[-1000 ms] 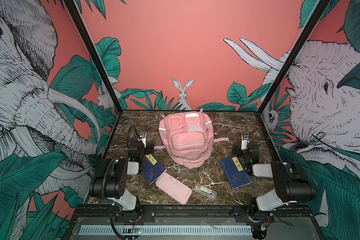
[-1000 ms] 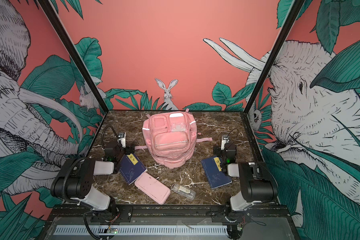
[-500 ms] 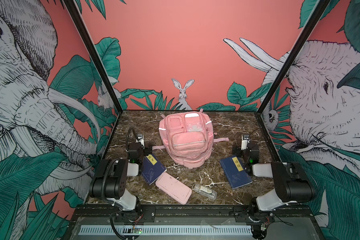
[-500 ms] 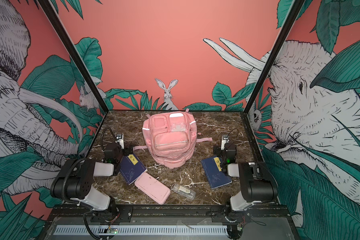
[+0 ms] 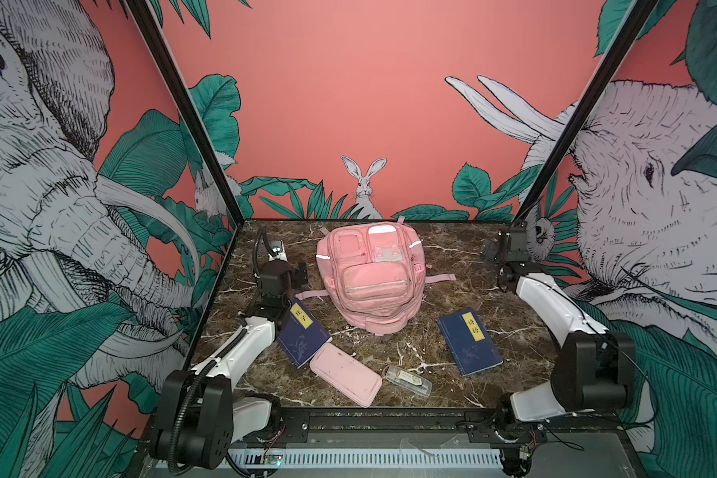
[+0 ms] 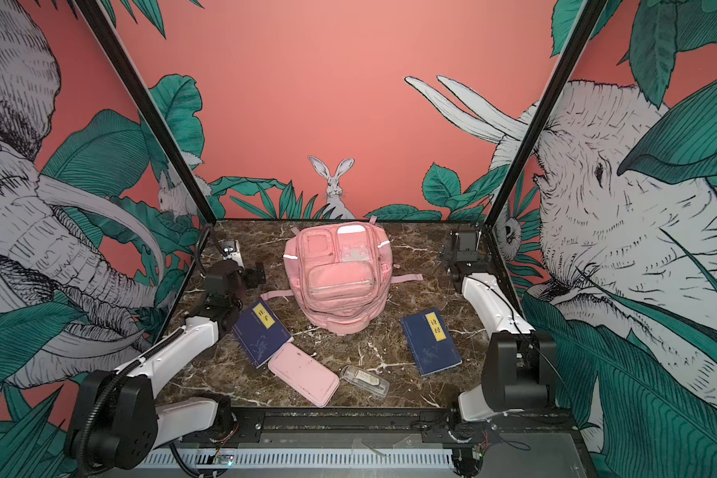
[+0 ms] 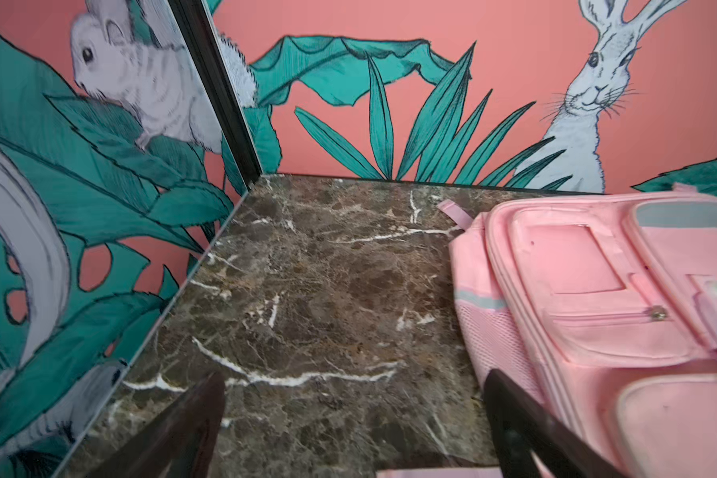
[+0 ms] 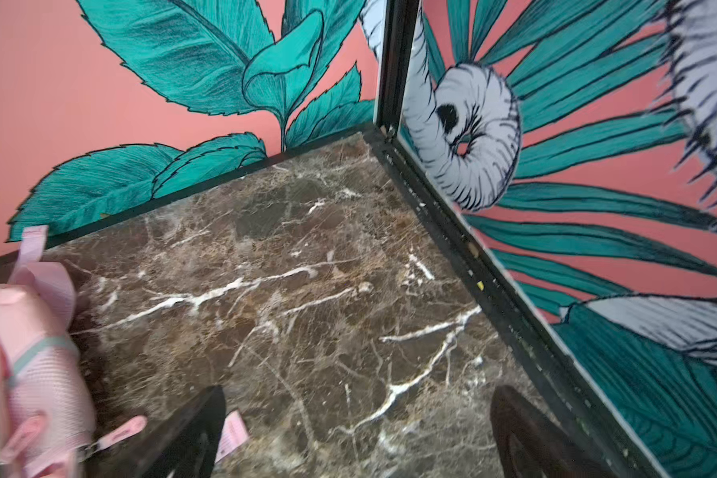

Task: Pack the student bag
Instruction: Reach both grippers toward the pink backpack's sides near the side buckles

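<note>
The student bag is a big pink backpack lying front-up at the back middle of the marble table, its pockets zipped. My left gripper hangs open just left of the bag, apart from it. In the left wrist view the bag lies beside the far finger, and marble and a bit of a pink bag strap show between the fingers of the left gripper. My right gripper is open near the back right corner, well away from the bag. In the right wrist view the right gripper is empty, with the bag off to one side.
Two dark blue books lie left and right of the bag. A flat pink pouch and a clear plastic case lie near the front edge. Painted walls close in the back and both sides.
Both arms have reached farther back. The right gripper went from beside the right book toward the back right corner, and the left one came up alongside the bag. Both stayed open.
</note>
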Tool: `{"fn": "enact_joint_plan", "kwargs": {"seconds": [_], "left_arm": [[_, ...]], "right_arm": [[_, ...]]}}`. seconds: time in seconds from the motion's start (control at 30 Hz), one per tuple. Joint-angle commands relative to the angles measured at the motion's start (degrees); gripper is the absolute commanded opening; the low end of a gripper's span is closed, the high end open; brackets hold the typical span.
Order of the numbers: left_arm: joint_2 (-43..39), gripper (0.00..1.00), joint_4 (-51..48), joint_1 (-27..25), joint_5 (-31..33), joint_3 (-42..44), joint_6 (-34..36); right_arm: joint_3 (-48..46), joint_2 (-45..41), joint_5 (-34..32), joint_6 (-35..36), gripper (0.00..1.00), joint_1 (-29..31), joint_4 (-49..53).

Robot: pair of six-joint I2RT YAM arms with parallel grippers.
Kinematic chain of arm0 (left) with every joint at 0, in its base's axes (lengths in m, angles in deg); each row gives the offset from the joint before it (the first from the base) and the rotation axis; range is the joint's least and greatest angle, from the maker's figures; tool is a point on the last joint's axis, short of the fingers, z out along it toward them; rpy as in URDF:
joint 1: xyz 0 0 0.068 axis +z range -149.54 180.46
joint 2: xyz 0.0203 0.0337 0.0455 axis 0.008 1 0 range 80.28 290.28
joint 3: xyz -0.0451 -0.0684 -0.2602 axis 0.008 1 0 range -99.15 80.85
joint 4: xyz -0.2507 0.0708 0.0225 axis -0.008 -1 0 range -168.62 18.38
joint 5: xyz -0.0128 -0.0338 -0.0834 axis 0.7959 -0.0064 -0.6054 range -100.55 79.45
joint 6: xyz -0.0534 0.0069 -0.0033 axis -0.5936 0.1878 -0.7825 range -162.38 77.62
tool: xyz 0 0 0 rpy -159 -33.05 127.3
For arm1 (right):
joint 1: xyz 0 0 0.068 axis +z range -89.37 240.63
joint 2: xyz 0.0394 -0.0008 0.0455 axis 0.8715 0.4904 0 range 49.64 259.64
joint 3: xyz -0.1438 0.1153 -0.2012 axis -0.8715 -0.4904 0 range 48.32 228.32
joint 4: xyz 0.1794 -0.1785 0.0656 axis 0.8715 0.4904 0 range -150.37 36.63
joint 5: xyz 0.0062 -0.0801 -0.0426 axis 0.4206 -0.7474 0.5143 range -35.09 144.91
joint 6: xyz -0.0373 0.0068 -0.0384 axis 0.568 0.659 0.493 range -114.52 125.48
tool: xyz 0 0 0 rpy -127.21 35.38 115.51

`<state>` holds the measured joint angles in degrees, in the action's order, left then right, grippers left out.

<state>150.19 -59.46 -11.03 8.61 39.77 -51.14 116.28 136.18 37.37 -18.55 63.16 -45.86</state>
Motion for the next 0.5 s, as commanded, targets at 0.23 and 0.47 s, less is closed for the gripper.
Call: {"fn": "enact_joint_plan", "kwargs": {"seconds": [0.23, 0.47], "left_arm": [[10.2, 0.98, -25.0, -5.2, -14.3, -12.8, -12.6], [13.7, 0.98, -29.2, -10.9, -15.8, -12.4, -15.1]], "right_arm": [[8.7, 11.9, 34.6, -4.9, 0.98, 3.1, 10.4], [13.8, 19.6, 35.3, -3.8, 0.95, 10.0, 14.1]]}}
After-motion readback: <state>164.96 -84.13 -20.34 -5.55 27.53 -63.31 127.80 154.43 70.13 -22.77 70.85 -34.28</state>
